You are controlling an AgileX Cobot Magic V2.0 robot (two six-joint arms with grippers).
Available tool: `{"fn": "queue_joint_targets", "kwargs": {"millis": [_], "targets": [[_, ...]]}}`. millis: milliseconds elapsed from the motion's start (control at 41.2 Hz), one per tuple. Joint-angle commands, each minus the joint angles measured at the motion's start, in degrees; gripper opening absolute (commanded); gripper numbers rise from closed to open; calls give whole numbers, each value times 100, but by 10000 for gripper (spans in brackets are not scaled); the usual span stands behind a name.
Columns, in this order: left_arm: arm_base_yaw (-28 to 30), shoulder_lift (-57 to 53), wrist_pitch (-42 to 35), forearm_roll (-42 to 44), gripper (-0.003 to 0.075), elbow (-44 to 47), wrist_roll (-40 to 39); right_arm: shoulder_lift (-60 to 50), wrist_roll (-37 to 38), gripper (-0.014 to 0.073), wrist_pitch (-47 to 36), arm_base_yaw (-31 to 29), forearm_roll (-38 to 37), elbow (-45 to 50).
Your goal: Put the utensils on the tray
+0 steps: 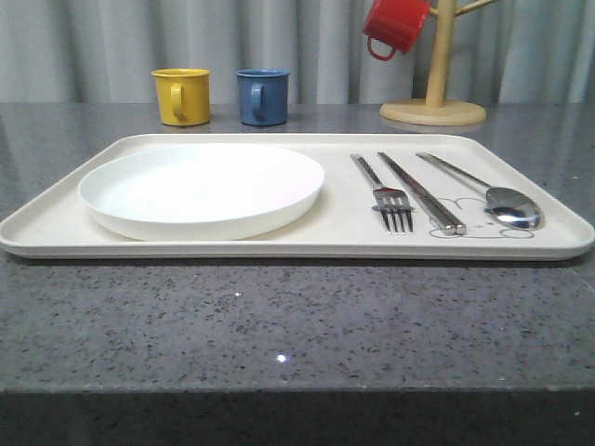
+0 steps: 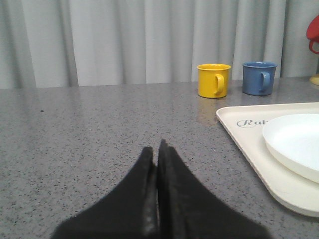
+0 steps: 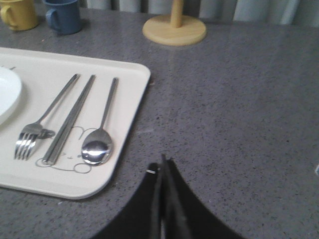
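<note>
The cream tray (image 1: 56, 221) lies across the grey table. On its left half rests the round white plate (image 1: 202, 189). On its right half lie the fork (image 1: 383, 194), the chopstick pair (image 1: 421, 193) and the spoon (image 1: 493, 194), side by side over the rabbit drawing. The right wrist view shows the same fork (image 3: 42, 122), chopsticks (image 3: 68, 121) and spoon (image 3: 101, 130) on the tray (image 3: 130, 102). My right gripper (image 3: 162, 164) is shut and empty over bare table beside the tray's corner. My left gripper (image 2: 156, 152) is shut and empty over the table, left of the tray (image 2: 249, 144) and plate (image 2: 294, 144).
A yellow mug (image 1: 181, 96) and a blue mug (image 1: 261, 96) stand behind the tray. A wooden mug tree (image 1: 434, 98) at the back right carries a red mug (image 1: 394, 25). Grey curtains close off the back. Bare table lies in front of the tray.
</note>
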Motion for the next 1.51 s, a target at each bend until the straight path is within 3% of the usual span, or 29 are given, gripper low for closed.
{"fn": "queue_joint_targets", "kwargs": {"millis": [0, 316, 801, 1093, 1481], "targets": [[-8, -134, -436, 2, -18, -22, -2, -498, -60, -67, -1323, -204, -52, 606], [-8, -134, -436, 2, -18, -22, -2, -1709, -55, -67, -2903, -654, -31, 2363], [-8, -134, -436, 2, -18, -22, -2, -1745, -55, -67, -2802, -846, 13, 2346], [-8, -134, -436, 2, -18, -22, -2, -1745, 618, -67, -3146, -834, -330, 2346], [-8, -134, -436, 2, -18, -22, -2, -1745, 618, -67, -2983, -540, -282, 2346]]}}
